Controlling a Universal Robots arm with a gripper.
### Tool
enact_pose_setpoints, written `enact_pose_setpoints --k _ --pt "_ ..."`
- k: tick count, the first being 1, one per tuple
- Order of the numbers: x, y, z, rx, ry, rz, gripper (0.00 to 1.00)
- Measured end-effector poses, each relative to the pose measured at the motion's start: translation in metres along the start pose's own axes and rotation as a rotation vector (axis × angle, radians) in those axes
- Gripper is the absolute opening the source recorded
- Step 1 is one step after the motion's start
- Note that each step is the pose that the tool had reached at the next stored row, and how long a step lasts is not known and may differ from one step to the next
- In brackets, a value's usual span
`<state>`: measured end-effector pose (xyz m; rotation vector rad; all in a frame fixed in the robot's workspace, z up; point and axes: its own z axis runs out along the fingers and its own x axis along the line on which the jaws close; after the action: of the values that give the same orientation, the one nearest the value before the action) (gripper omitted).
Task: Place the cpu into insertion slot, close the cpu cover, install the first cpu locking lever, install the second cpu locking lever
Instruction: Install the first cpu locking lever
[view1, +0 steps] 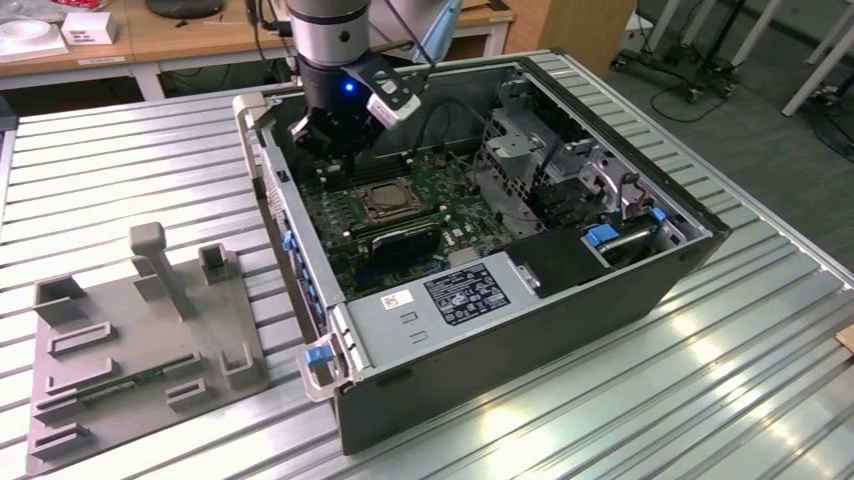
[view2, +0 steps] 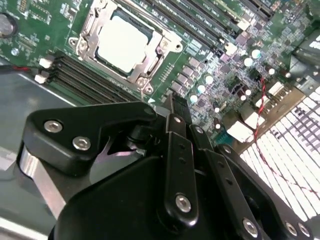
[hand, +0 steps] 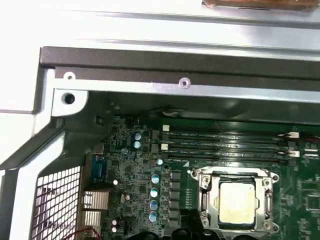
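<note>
Cpu (view2: 122, 42) sits in the insertion slot (hand: 201, 176), framed by the cpu cover (view2: 90, 31). Gripper (view1: 334, 140) hangs above the green board (view1: 447, 185); it is closed. Risk: a misaligned descent strikes the memory slots (hand: 225, 145).

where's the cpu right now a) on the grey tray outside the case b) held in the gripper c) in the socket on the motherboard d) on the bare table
c: in the second wrist view the cpu lies flat on the motherboard, framed by the window of the cpu cover.
</note>
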<state>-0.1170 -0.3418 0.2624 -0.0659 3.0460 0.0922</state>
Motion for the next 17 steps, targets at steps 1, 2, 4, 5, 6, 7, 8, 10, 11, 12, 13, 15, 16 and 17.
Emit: enact_pose_setpoints --k 1,2,4,5,6,7,8,10,11,12,13,15,16,17 --pt "-0.0001 0.0001 -0.0007 -0.0002 -0.0001 0.000 0.11" --pt "-0.0001 0.0001 -0.0007 -0.0006 -0.0002 0.000 0.11" --pt "0.0003 0.0001 -0.0008 -0.0008 -0.0005 0.000 0.11" --pt "0.0016 0.0003 -0.0008 -0.0011 -0.0016 0.000 0.11" --pt "0.0030 0.0006 -0.0007 -0.0013 -0.0025 0.000 0.11" --pt "0.0041 0.0010 -0.0006 -0.0014 -0.0031 0.000 0.11" --pt "0.0049 0.0014 -0.0004 -0.0016 -0.0035 0.000 0.11" --pt "0.0059 0.0027 0.0006 -0.0026 -0.0037 0.000 0.11" --pt "0.0061 0.0040 0.0011 -0.0029 -0.0038 0.000 0.11" --pt "0.0064 0.0055 0.0014 -0.0028 -0.0038 0.001 0.11" --pt "0.0065 0.0072 0.0018 -0.0029 -0.0039 0.001 0.11" --pt "0.0068 0.0102 0.0027 -0.0036 -0.0042 0.002 0.11" --pt "0.0069 0.0112 0.0032 -0.0040 -0.0041 0.002 0.11" --pt "0.0073 0.0117 0.0038 -0.0045 -0.0044 0.002 0.11"
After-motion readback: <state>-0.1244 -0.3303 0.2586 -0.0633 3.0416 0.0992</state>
